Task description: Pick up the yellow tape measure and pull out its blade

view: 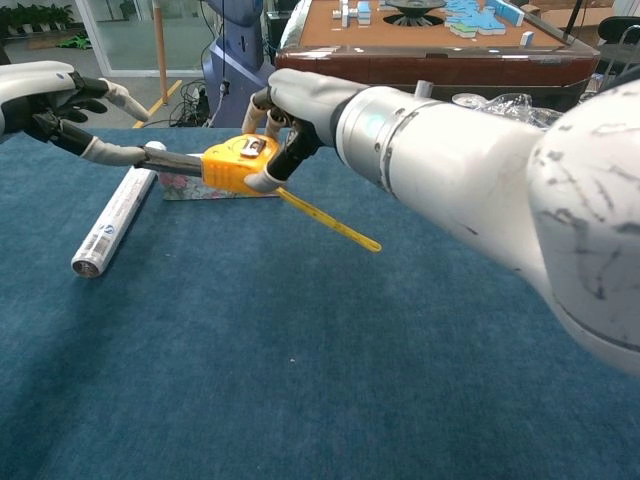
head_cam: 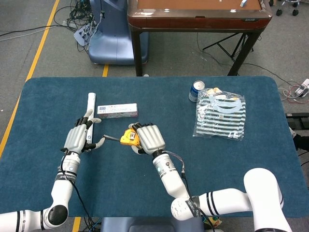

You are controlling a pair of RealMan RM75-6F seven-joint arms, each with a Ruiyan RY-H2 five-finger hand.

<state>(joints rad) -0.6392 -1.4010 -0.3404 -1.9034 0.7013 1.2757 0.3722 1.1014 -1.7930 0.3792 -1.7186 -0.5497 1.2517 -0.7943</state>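
My right hand (head_cam: 148, 138) (view: 300, 105) grips the yellow tape measure (head_cam: 127, 137) (view: 237, 165) above the blue table, near its middle left. A short stretch of dark blade (head_cam: 111, 137) (view: 176, 162) runs out of the case toward the left. My left hand (head_cam: 78, 138) (view: 55, 105) hooks the blade's tip with its thumb alone, its other fingers spread. A yellow strap (view: 328, 222) hangs from the case toward the right in the chest view.
A white tube (head_cam: 90, 105) (view: 110, 223) and a flat box (head_cam: 117, 110) (view: 205, 187) lie just behind the hands. A drink can (head_cam: 196, 91) and a bagged striped shirt (head_cam: 221, 116) sit at the back right. A brown table (head_cam: 198, 14) stands beyond the far edge.
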